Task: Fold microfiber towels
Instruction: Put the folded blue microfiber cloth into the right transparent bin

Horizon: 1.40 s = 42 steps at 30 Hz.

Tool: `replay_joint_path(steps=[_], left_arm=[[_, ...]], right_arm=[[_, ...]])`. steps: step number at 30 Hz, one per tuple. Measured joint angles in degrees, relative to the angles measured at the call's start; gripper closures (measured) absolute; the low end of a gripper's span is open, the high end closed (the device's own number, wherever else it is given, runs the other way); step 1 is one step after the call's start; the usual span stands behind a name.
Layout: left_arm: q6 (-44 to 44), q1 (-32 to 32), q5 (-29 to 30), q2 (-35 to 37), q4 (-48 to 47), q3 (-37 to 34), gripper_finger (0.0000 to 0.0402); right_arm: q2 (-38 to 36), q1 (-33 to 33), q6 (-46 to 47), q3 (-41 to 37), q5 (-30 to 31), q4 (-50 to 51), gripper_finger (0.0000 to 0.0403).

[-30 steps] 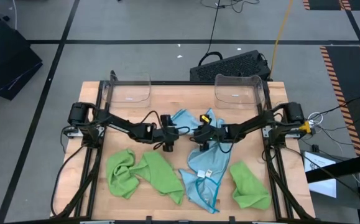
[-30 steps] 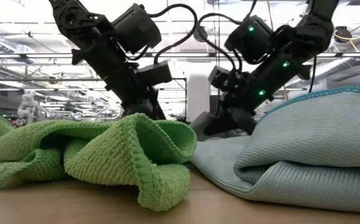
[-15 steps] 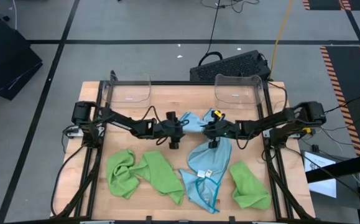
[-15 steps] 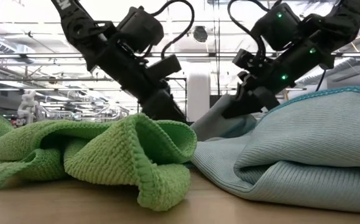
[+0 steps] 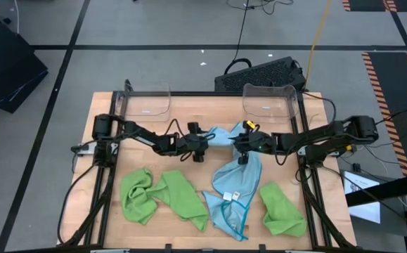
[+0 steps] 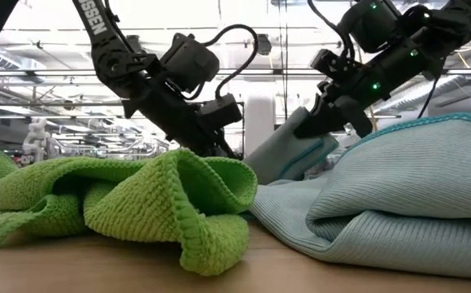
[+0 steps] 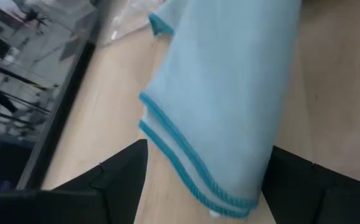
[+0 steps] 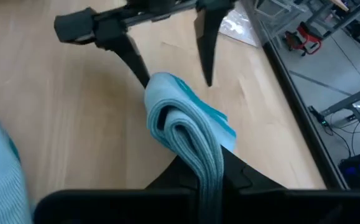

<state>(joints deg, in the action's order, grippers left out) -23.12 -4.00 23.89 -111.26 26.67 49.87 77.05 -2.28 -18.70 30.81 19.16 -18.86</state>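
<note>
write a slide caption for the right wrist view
Right gripper shut on a bunched blue towel, with the open left gripper facing it.

A: How are the two arms sitting?

B: Both are reaching inward from opposite sides, stretching low toward the middle so that they are nearly meeting. The left end effector (image 5: 204, 138) is spreading its fingers (image 7: 114, 180) wide, one on each side of a blue cloth edge.

A: And the other one?

B: The right end effector (image 5: 240, 143) is pinching its fingers together, clamping on the light blue towel (image 8: 189, 140). Its wrist is tilting downward, and in the low view it is hanging above the bench.
</note>
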Motion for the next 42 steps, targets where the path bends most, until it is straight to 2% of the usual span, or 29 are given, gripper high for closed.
replay_joint_path(steps=[3,6,9,14,19,23,27,33,42], left_arm=[[0.7,-0.5,-2.5,0.0,0.5,0.0,0.0121],[0.5,-0.6,-2.9,0.0,1.4,0.0,0.0147],[-0.5,-0.9,-3.9,0.0,3.0,0.0,0.0196],[-0.4,-3.6,-10.5,-1.1,1.8,0.1,0.0295],[0.4,-5.4,-11.5,-2.4,-0.1,0.1,0.0384],[1.8,-5.3,-10.4,-1.7,0.9,0.0,0.0386],[2.4,-4.6,-7.2,0.1,0.9,0.0,0.0389],[4.4,-4.4,-6.0,1.0,0.0,0.0,0.0389],[7.2,-4.0,-7.4,1.0,-0.9,0.0,0.0389]], right_arm=[[-1.3,-0.4,0.0,0.0,0.0,0.6,0.0397],[-2.0,-0.7,0.1,0.0,-0.2,1.1,0.0397],[-1.9,-1.2,0.8,0.0,-1.9,1.3,0.0397],[-1.9,-1.6,1.7,0.0,-2.9,1.2,0.0397],[-1.9,-1.5,2.2,0.0,-2.9,2.2,0.0397],[-1.9,-1.5,4.4,0.0,-2.9,4.0,0.0394],[-1.9,-1.5,7.9,0.0,-2.6,4.7,0.037],[-1.9,-1.5,17.6,0.1,0.4,9.2,0.0297],[-2.2,2.2,37.6,0.1,0.3,27.4,0.018]])
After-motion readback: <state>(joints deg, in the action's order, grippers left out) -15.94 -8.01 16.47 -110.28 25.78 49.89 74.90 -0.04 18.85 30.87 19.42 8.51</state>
